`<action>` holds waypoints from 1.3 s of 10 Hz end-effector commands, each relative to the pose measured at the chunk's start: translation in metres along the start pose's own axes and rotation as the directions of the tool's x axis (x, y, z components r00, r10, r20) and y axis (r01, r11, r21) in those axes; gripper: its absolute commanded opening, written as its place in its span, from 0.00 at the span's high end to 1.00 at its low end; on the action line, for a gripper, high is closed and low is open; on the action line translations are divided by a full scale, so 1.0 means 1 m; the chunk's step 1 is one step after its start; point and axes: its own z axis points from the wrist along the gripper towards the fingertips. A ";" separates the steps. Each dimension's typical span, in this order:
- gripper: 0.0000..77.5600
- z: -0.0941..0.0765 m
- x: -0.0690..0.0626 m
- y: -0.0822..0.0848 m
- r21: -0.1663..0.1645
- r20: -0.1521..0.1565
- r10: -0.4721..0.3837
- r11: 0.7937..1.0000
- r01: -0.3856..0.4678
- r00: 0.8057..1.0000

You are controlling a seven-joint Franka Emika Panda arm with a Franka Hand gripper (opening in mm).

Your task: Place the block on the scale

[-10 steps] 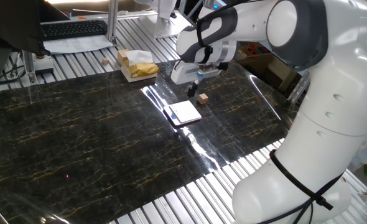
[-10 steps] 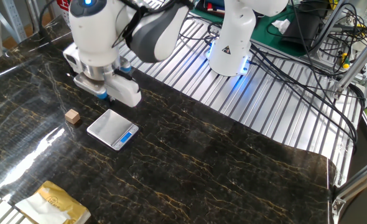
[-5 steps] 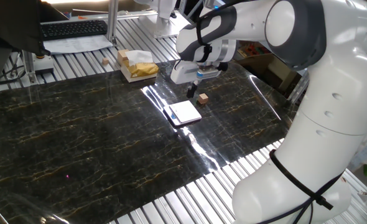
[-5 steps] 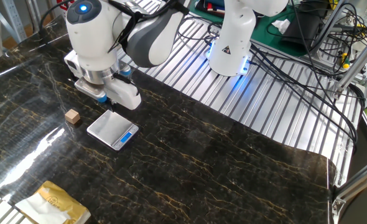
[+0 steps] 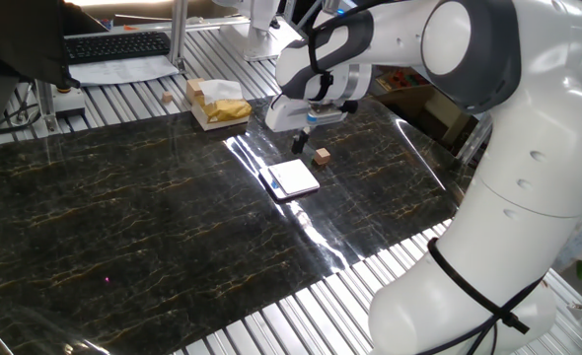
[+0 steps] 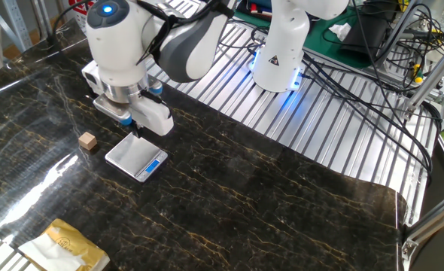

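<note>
The block [image 5: 322, 156], a tiny tan wooden cube, lies on the dark marble mat just right of the scale [image 5: 293, 178], a flat square device with a shiny white plate and a blue mark. In the other fixed view the block [image 6: 87, 141] lies left of the scale [image 6: 136, 158]. My gripper [image 5: 301, 144] hangs low over the far edge of the scale [image 6: 136, 129], beside the block and not touching it. Its dark fingers point down, are closed and hold nothing. The white hand housing hides most of them.
A pale-yellow boxy stack [image 5: 217, 102] stands at the mat's far edge, also seen in the other fixed view [image 6: 64, 245]. A second small wooden cube [image 5: 165, 98] lies near it. A keyboard [image 5: 113, 44] is at the back. The robot base [image 6: 278, 53] and cables [image 6: 357, 68] are behind.
The gripper has shifted slightly away from the block, toward the scale's far edge. The block and the scale have not moved.
</note>
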 end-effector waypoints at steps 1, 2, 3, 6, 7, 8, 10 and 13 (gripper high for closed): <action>1.00 -0.002 -0.001 0.000 0.015 0.016 -0.002 1.000 0.001 1.000; 1.00 -0.002 -0.001 0.000 0.026 0.064 -0.044 0.999 0.042 0.997; 1.00 -0.002 -0.001 0.000 0.029 0.064 -0.038 0.999 0.036 0.997; 1.00 -0.002 -0.001 0.000 0.057 -0.047 0.072 0.996 -0.070 0.996; 1.00 -0.002 -0.001 0.000 0.043 -0.034 0.062 0.997 -0.060 0.998; 1.00 -0.002 -0.001 0.000 0.038 -0.029 0.062 0.997 -0.061 0.998; 1.00 -0.002 -0.001 0.000 0.038 -0.040 0.044 0.998 -0.043 0.998; 1.00 0.007 -0.010 -0.014 0.036 -0.037 -0.015 0.999 0.017 0.999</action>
